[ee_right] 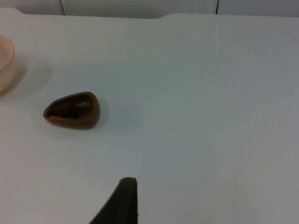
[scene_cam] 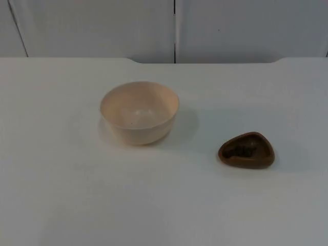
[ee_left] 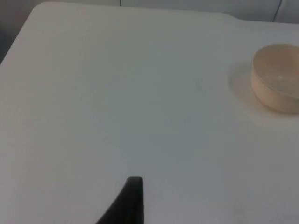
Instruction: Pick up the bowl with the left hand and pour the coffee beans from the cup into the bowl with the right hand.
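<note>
While both tools hover above the table (scene_cam: 61, 205), bowl (scene_cam: 139, 112) and cup (scene_cam: 246, 150) stand apart

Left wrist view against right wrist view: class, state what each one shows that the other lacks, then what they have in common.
The left wrist view alone shows the cream bowl as far as its inside, and the left gripper's fingertip. The right wrist view alone shows the brown cup with dark coffee beans inside, and the right gripper's fingertip. Both share the white table, the grey partition wall behind it and at least part of the bowl.
</note>
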`<state>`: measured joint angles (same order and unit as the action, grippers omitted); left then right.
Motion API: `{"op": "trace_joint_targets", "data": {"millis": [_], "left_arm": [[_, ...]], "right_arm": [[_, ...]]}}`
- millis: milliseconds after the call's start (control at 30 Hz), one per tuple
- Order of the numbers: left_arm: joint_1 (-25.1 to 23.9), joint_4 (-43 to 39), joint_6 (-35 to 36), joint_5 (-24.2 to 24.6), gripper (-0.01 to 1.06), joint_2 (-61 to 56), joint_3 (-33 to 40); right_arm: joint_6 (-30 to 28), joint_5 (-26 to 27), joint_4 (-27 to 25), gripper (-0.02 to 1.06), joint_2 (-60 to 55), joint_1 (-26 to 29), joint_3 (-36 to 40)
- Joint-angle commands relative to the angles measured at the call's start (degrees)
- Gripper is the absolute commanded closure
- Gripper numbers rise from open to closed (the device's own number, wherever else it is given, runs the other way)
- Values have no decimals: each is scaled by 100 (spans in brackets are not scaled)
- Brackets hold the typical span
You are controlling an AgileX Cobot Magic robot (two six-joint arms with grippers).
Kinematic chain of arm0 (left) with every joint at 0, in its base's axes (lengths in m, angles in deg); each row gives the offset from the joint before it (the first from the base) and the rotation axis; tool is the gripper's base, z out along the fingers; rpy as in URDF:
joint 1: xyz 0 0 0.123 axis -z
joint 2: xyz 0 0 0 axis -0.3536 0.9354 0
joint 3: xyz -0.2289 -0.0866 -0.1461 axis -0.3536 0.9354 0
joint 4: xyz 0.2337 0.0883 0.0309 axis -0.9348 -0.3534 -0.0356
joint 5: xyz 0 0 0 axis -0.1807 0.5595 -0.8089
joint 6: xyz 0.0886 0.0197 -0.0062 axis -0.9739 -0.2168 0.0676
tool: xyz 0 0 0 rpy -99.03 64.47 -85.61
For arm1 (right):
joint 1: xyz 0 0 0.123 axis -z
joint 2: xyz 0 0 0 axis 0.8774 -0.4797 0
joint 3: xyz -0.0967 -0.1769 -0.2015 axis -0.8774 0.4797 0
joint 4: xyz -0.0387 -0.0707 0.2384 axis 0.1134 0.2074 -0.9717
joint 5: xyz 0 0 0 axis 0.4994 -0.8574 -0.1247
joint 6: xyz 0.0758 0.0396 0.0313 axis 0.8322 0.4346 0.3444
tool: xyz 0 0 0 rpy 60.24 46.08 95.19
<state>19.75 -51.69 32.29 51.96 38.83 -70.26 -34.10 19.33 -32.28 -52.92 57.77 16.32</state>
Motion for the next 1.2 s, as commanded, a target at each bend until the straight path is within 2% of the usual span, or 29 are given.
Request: {"op": "trace_joint_targets", "data": {"millis": [0,133,467,1167], "left_arm": [[23,35,11,-66,2,-22,34],[23,69,11,-78,5,-22,34],[23,160,11,-112,5,-22,-11],[23,169,11,-298,5,1144,-661]], "right_arm": [[-17,28,-6,0,16,29,1],[-17,28,-6,0,16,29,1],[-17,28,-6,0,16,29,1],[-17,28,-6,0,16,29,1]]}}
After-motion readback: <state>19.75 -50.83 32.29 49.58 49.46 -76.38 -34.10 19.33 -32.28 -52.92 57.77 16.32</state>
